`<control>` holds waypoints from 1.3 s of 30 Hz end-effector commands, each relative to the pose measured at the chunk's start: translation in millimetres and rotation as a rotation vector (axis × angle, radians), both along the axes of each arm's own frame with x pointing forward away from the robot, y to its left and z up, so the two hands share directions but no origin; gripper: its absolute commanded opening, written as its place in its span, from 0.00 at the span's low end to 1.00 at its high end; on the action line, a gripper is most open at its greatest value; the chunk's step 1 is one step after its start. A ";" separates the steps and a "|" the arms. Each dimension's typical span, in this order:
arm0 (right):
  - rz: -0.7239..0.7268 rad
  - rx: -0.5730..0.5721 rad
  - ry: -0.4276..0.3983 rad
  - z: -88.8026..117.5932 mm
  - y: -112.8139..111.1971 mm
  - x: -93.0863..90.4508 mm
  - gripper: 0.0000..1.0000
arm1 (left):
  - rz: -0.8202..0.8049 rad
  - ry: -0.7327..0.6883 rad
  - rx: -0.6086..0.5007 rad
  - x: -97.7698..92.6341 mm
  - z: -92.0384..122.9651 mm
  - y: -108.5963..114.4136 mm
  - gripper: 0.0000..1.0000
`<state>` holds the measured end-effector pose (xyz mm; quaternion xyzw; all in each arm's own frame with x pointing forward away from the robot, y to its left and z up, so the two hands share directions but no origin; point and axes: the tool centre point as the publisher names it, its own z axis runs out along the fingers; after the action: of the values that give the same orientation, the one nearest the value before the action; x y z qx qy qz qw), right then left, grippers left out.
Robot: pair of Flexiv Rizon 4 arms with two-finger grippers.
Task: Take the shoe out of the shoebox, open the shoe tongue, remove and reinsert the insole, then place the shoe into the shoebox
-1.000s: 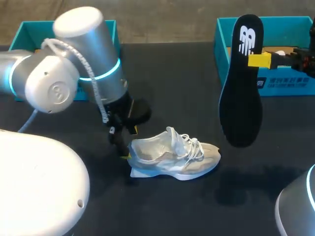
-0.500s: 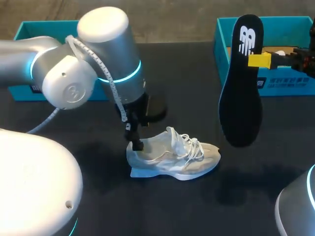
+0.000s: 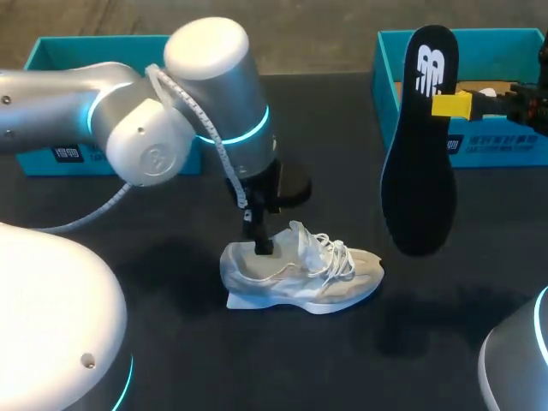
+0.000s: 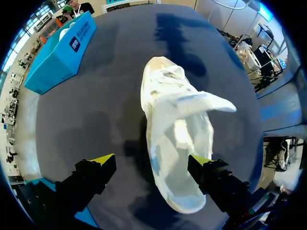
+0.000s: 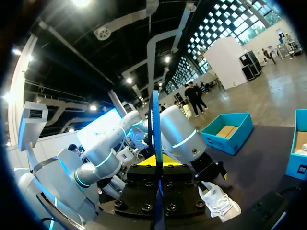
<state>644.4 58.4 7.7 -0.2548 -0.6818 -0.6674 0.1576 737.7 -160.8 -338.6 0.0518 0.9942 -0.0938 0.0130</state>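
A pale grey-white shoe [image 3: 300, 270] lies on its sole in the middle of the black table, toe to the right. My left gripper [image 3: 257, 242] hangs open right over its heel opening. In the left wrist view the shoe [image 4: 177, 124] lies ahead of and under the left gripper [image 4: 152, 161], whose yellow tips stand wide apart, one beside the heel. My right gripper [image 3: 451, 104] is shut on the black insole [image 3: 419, 163], which hangs upright in the air in front of the teal shoebox [image 3: 411, 47]. In the right wrist view the insole [image 5: 155, 129] shows edge-on between the right gripper's [image 5: 157, 162] tips.
A second teal box [image 3: 47, 51] stands at the back left, behind my left arm [image 3: 163, 128]. The shoebox at the back right holds brown paper. Bare black tabletop lies in front of the shoe.
My left arm has swung to the right, bringing its open gripper from beside the shoe's heel to over the heel opening. The right arm and the insole have stayed still.
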 end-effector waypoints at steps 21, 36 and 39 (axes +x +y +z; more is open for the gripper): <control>0.000 -0.002 0.002 -0.1 1.1 0.8 0.00 | 0.003 0.040 0.015 1.7 -41.1 -18.1 0.00; 0.000 -0.002 0.002 -0.1 1.1 0.8 0.00 | -0.149 0.052 -0.020 -2.5 -13.6 -17.4 0.00; 0.000 -0.002 0.002 -0.1 1.1 0.8 0.00 | -0.214 0.046 -0.022 -2.9 -4.4 -19.5 0.00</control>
<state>644.4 58.3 7.7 -0.2548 -0.6818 -0.6674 0.1576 735.0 -184.6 -355.5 0.1436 0.9837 -0.1067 -0.0162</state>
